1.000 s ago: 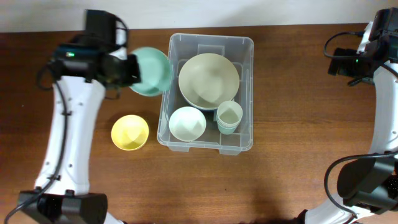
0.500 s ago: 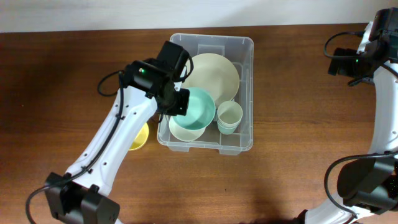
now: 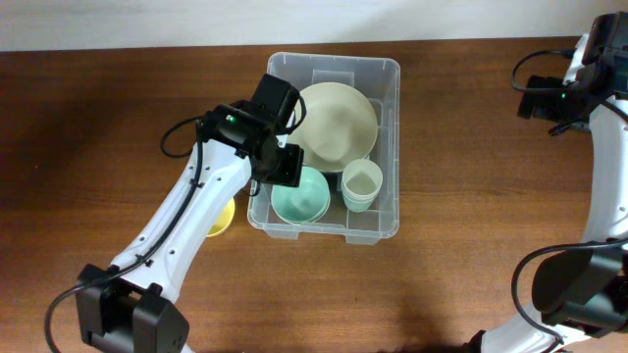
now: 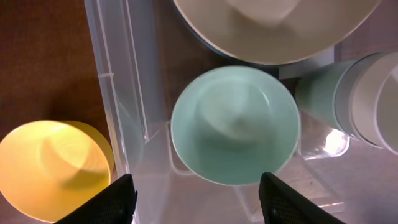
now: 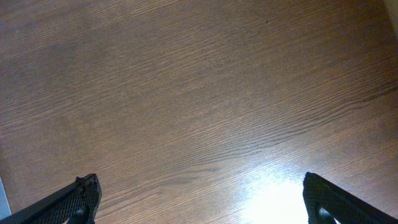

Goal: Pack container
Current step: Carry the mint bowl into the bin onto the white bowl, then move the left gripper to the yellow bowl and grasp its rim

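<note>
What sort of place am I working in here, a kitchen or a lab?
Probably a robot test bench rather than a kitchen: a wooden table, a clear container holding a beige bowl, mint bowl and cups, no sink or stove in view.

Tallied: one clear plastic container (image 3: 334, 63). Bowls, three in sight: one large beige bowl (image 3: 337, 120), one mint-green bowl (image 3: 300, 195), one yellow bowl (image 3: 224, 218). Possibly more nested beneath; cannot tell. One stack of cups (image 3: 361, 182): at least two by the rims in the left wrist view, a mint-green outer and a paler inner; no firm count past that. Robot arms, two: left arm (image 3: 182, 230), right arm (image 3: 608, 196).
</note>
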Robot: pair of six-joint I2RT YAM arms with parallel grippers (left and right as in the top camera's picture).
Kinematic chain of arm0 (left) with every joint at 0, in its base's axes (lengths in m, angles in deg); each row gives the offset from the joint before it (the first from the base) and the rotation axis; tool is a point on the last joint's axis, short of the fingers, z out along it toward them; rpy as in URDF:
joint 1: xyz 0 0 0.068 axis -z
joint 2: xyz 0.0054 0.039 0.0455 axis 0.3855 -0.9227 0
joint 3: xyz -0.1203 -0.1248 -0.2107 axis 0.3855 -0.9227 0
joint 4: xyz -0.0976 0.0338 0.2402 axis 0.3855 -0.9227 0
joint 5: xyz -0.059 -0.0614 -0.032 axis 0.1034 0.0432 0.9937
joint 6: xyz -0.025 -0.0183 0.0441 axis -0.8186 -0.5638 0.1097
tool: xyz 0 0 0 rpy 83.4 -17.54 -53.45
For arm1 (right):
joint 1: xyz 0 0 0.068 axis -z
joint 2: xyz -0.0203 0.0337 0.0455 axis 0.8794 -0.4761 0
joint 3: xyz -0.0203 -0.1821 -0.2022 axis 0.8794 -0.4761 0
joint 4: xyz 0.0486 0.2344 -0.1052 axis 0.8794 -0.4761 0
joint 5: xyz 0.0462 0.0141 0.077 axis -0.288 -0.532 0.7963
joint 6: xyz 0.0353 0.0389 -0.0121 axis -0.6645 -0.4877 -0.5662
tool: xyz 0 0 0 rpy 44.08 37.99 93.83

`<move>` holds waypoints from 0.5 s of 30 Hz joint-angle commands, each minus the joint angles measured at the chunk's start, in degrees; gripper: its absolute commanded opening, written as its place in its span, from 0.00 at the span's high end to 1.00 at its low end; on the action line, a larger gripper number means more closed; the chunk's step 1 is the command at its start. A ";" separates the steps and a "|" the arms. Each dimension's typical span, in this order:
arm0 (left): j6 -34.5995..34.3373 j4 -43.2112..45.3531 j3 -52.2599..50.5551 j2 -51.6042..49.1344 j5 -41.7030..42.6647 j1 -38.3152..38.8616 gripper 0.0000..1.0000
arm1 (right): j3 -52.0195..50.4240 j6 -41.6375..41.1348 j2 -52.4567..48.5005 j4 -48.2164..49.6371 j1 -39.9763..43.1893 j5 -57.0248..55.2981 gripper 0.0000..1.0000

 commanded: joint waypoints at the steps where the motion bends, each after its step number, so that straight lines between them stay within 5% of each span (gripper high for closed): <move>1: -0.07 0.11 2.47 0.07 -0.44 -1.95 0.35 | 0.83 -0.63 0.76 -0.04 0.31 0.35 0.01; 15: -1.68 -6.25 4.13 0.96 -0.15 -22.10 0.35 | 0.83 -0.63 0.76 -0.04 0.31 0.35 0.01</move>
